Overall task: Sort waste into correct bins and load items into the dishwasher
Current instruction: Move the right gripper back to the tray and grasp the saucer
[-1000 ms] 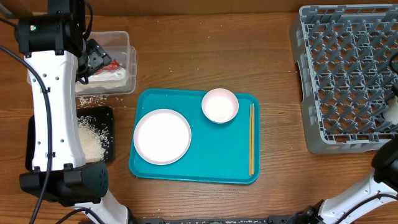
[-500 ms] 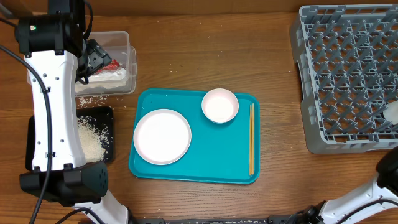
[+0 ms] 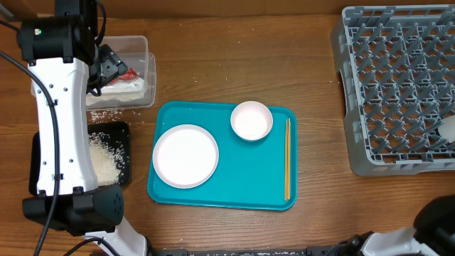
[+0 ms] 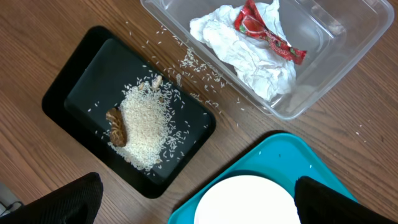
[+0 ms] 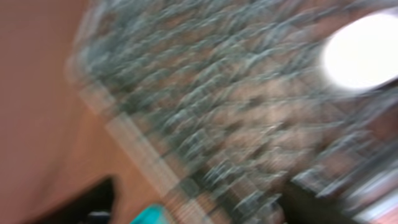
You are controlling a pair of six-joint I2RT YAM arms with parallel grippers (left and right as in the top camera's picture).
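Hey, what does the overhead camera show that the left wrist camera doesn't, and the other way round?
Only the overhead shows the grey dish rack, plus the small white bowl and the chopsticks on the teal tray. Only the left wrist shows the brown food scraps beside the rice pile. Both show the clear tub holding the crumpled tissue and red wrapper, the black tray, the white plate and part of the teal tray.

The left arm [image 3: 53, 114] is showing a white link, black joints and cables; the left gripper [image 4: 199, 200] is wearing black fingers [image 4: 68, 200].
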